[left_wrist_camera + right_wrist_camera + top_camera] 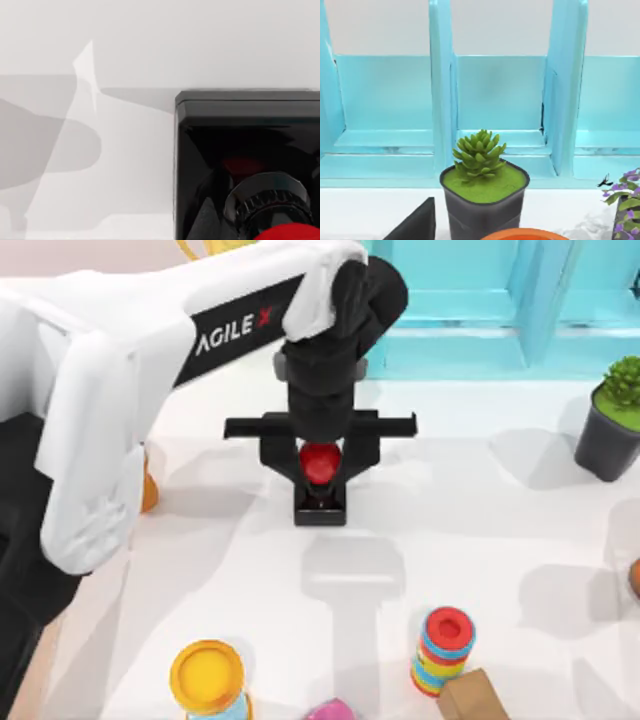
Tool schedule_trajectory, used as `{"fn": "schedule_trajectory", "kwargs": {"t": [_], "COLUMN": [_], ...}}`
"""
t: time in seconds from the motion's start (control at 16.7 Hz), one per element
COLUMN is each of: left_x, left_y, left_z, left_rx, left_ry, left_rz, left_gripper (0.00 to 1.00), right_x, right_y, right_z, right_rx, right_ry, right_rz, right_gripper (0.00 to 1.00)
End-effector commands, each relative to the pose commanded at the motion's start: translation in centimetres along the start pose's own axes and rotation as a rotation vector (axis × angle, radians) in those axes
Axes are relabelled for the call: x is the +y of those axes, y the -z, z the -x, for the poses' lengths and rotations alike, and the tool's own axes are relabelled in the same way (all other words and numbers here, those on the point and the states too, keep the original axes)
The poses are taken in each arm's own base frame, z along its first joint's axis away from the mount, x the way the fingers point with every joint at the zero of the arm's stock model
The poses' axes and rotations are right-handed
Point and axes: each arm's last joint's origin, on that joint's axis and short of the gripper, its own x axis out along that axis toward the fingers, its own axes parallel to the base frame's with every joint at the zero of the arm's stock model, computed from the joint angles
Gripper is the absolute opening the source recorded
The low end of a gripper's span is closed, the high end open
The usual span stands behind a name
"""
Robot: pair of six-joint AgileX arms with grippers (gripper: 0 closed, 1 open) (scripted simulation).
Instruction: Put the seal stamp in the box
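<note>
The seal stamp has a glossy red knob (320,461) over a black square base (320,508) and sits at the table's middle. My left gripper (320,464) reaches down over it from the left. Its two black fingers close in a V on the red knob. In the left wrist view the stamp's black base (240,145) looms close above the white table, with the red knob (292,233) at the picture's edge. I cannot tell whether the base touches the table. The box is hidden; my left arm covers the table's left side.
A cyan shelf unit (470,310) runs along the back. A potted succulent (615,425) stands at the right. Near the front are a ring stack (443,650), a yellow-lidded tub (207,677), a brown block (475,698) and a pink object (330,710). An orange bit (149,492) peeks from under the arm.
</note>
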Motion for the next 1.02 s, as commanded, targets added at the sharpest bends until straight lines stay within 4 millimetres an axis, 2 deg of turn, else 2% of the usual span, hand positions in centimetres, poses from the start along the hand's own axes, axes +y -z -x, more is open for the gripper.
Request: {"fn": "schedule_trajectory", "kwargs": {"t": [0.18, 0.3, 0.42, 0.72, 0.84, 1.02], "left_x": [-0.1, -0.3, -0.5, -0.4, -0.1, 0.0], "left_y": [0.0, -0.2, -0.4, -0.5, -0.2, 0.0], "left_z": [0.1, 0.9, 2.4, 8.2, 9.5, 10.0], "left_rx": [0.005, 0.015, 0.019, -0.007, -0.001, 0.001], "left_ry": [-0.004, -0.011, -0.013, 0.004, 0.000, -0.001], "left_rz": [-0.003, -0.005, -0.003, 0.000, 0.000, 0.000], "left_gripper": [0.00, 0.00, 0.00, 0.00, 0.00, 0.00], "right_x": [0.0, 0.0, 0.0, 0.0, 0.0, 0.0], "right_y": [0.0, 0.0, 0.0, 0.0, 0.0, 0.0], "right_z": [0.0, 0.0, 0.0, 0.0, 0.0, 0.0], "right_rx": [0.000, 0.000, 0.000, 0.000, 0.000, 0.000], "right_ry": [0.000, 0.000, 0.000, 0.000, 0.000, 0.000], "right_rz": [0.000, 0.000, 0.000, 0.000, 0.000, 0.000], "right_gripper": [1.00, 1.00, 1.00, 1.00, 1.00, 1.00]}}
